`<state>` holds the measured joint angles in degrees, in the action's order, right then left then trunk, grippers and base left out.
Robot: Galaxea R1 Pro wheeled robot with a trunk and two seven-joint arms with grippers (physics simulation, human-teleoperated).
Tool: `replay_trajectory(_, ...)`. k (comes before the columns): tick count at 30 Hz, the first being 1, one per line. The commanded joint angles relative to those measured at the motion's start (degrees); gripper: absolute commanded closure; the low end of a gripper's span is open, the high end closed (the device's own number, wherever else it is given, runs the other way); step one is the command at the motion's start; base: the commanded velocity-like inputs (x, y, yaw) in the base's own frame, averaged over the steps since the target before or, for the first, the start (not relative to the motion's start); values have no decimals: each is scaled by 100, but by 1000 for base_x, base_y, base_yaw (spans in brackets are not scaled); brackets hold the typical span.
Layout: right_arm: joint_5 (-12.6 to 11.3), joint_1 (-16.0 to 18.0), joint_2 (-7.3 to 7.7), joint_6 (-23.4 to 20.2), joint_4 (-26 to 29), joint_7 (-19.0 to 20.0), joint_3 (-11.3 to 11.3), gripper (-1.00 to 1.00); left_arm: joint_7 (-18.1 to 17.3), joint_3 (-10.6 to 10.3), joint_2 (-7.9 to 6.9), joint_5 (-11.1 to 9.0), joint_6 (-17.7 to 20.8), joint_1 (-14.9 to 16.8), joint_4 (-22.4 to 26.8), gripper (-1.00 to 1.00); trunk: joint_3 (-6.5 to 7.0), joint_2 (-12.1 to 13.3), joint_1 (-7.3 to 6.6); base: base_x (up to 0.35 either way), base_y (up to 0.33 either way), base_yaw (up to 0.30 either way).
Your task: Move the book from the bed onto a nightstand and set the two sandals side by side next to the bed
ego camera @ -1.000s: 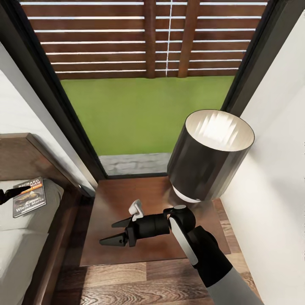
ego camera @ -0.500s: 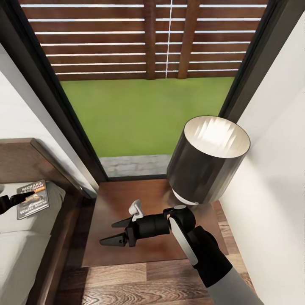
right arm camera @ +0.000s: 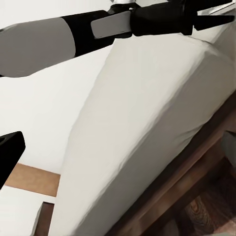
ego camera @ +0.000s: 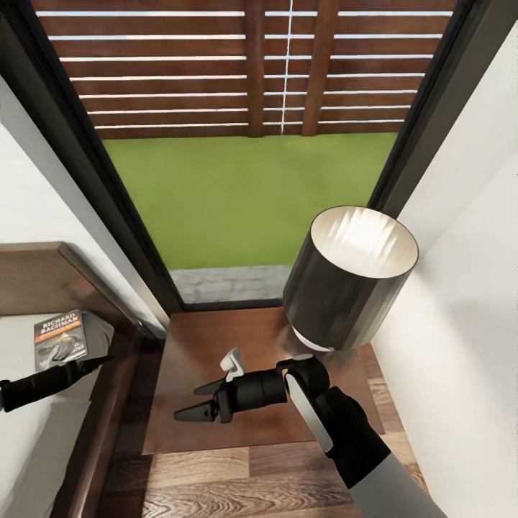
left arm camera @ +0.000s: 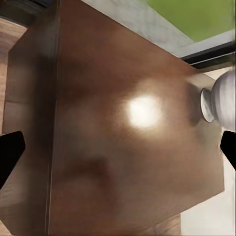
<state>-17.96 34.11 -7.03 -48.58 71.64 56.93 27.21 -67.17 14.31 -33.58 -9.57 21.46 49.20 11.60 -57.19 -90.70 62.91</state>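
The book (ego camera: 61,338), its dark cover reading "RICHARD BACHMAN", lies flat on the corner of the bed (ego camera: 25,439) near the headboard. My left gripper (ego camera: 86,367) reaches in just in front of the book, its tip at the bed's edge and nothing in it. In the left wrist view its fingertips (left arm camera: 10,152) are spread wide over the nightstand (left arm camera: 123,162). My right gripper (ego camera: 198,399) hovers open and empty over the nightstand (ego camera: 208,345). Its wrist view faces the pale mattress (right arm camera: 147,123) and the left arm (right arm camera: 113,24). The sandals are out of view.
A dark cylindrical lamp (ego camera: 349,288) stands on the nightstand's far right, with its pale base (left arm camera: 221,101) in the left wrist view. A tall window (ego camera: 244,180) behind shows grass and a slatted fence. A white wall (ego camera: 467,302) closes the right side. Wood floor (ego camera: 237,482) lies in front.
My left gripper has moved off the book's left side towards the bed's edge in front of it; the book stays on the mattress. The view has shifted slightly. The right arm has barely moved.
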Motion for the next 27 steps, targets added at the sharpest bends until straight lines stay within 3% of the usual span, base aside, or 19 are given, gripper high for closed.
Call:
replay_trajectory(1,-14,2,1,-28,-11,3,-7,-100,-111,-28,31,-46,71,2,7,-100,15,40,-23,0,0,0)
replay_trajectory(14,-13,5,2,-28,-62,3,-16,-100,-1073,-14,84,-62,219,2,-59,-100,248,561,-308,0,0,0)
replay_trajectory(20,-7,7,1,-28,-62,3,-19,-100,-1111,-14,496,-53,181,2,-301,-100,356,802,-440,0,0,0)
replay_trajectory(23,-6,7,3,-27,-62,3,-18,-100,-1061,-11,1117,-28,156,2,-329,-100,410,922,-506,0,0,0)
replay_trajectory(25,-6,6,3,-25,-62,3,-19,-100,-1056,-14,1305,-22,151,2,-332,-100,446,1002,-550,0,0,0)
replay_trajectory(27,-5,6,1,-24,-62,3,-21,-100,-1056,-17,1381,-24,150,2,-331,-100,482,1083,-594,0,0,0)
